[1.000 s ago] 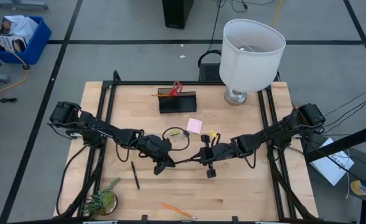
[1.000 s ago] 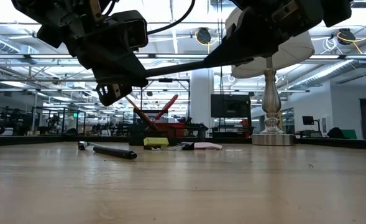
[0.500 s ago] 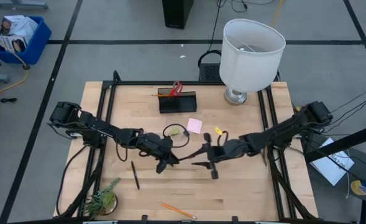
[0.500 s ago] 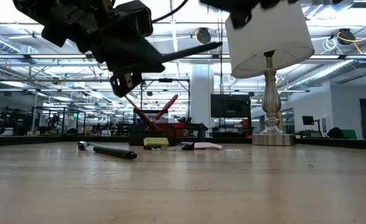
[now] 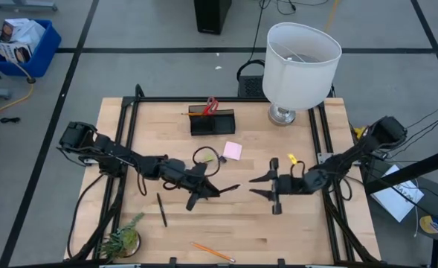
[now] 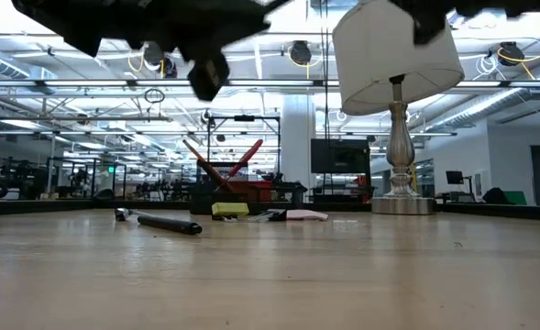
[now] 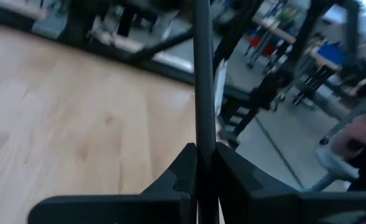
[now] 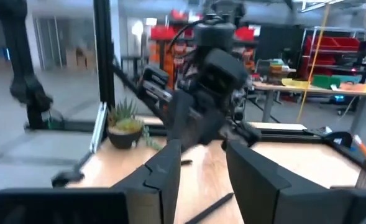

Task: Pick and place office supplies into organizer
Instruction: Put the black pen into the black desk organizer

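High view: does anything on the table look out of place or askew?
Several supplies lie loose outside the black rectangular organizer: a black pen near the left front, an orange pencil at the front edge, a pink sticky-note pad mid-table. The left hand holds another slim black pen in mid-air, jutting out sideways.

We see two dark, matte-black jointed arms [image 5: 122,155], each built of slim tubular links between blocky rounded joint housings. Black cables loop loosely beside the links near each wrist. A small yellow tag [image 5: 291,158] sits on the right arm close to its wrist. Each arm ends in two flat, angular black plastic fingers [image 8: 252,174] with bevelled edges, mounted on a wide black crossbar.
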You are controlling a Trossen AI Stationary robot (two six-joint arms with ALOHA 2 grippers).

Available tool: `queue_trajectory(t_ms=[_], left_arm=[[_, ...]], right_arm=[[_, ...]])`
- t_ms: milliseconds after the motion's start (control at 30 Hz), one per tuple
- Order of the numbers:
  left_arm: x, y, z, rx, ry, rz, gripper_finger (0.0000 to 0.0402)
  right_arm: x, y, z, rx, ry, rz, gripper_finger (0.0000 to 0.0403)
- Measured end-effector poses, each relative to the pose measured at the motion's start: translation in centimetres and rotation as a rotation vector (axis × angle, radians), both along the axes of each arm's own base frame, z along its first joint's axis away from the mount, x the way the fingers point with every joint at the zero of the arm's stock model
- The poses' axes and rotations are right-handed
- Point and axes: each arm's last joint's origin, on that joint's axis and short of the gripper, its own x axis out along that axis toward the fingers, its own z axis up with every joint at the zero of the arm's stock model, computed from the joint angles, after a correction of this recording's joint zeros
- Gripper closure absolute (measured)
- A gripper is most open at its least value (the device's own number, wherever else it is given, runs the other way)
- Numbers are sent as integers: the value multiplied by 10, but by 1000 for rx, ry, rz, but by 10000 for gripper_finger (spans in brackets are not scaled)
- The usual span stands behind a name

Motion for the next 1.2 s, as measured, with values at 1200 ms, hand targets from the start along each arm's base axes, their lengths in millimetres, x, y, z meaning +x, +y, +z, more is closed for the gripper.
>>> queue_trajectory(t_ms=[1200], left_arm=[[2,3,11,34,-129,25,362]], right_arm=[[68,-31,-18,112,-245,179,219]])
